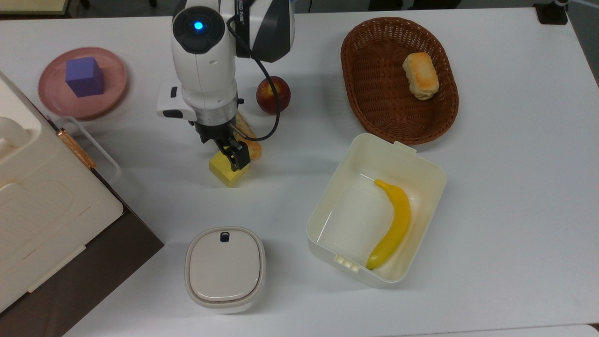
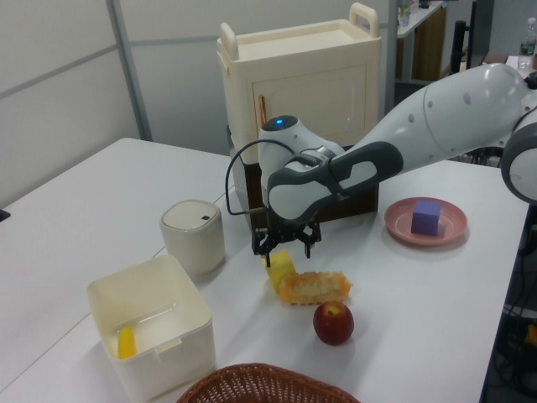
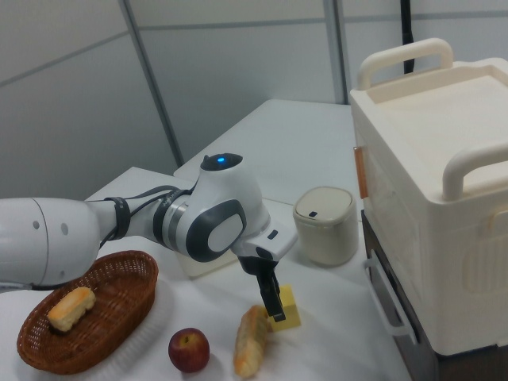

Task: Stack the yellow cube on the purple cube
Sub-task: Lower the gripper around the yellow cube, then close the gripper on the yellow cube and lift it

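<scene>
Yellow cube (image 1: 228,171) mid-tabletop | gripper (image 1: 232,158) astride it, fingers wide | purple cube (image 1: 84,76) on plate (image 1: 112,93), far corner | centre fingers, then clamp

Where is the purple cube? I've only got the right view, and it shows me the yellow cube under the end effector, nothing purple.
Observer: The matte purple cube sits on a round pink plate near the top view's left edge.
Operator: Is the end effector open?
Observer: Yes. In the left view the end effector has its fingers standing apart, wider than the matte yellow cube beneath them.
Operator: Anything else yellow I might confuse it with?
Observer: A curved yellow banana lies inside an open white plastic box, to the top view's lower right of the yellow cube.
</scene>
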Robot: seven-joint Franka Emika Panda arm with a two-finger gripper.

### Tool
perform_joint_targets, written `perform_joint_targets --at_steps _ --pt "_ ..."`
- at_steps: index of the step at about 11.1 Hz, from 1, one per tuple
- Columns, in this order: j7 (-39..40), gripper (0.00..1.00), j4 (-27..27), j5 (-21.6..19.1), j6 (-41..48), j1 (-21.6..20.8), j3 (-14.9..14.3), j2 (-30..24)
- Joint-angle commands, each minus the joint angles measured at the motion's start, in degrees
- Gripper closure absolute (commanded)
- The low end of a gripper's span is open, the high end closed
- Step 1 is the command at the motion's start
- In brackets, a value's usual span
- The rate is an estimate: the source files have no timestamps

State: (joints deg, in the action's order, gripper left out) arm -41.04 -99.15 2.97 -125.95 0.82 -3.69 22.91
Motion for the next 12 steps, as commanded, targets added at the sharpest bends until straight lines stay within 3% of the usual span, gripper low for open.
perform_joint_targets --at_steps 1,9,10,11,12 --pt "-0.1 0.00 -0.8 0.9 1.9 -0.1 -0.4 -1.8" --pt "-0.1 0.00 -0.7 1.9 -4.1 -0.5 -0.1 1.3" --pt "0.0 0.03 -0.6 2.0 -4.8 -0.6 -0.2 2.2" --pt "0.0 0.17 -0.7 2.9 -6.1 -0.6 -0.1 2.5" --pt "-0.1 0.17 -0.6 3.1 -6.8 -0.6 -0.1 2.8"
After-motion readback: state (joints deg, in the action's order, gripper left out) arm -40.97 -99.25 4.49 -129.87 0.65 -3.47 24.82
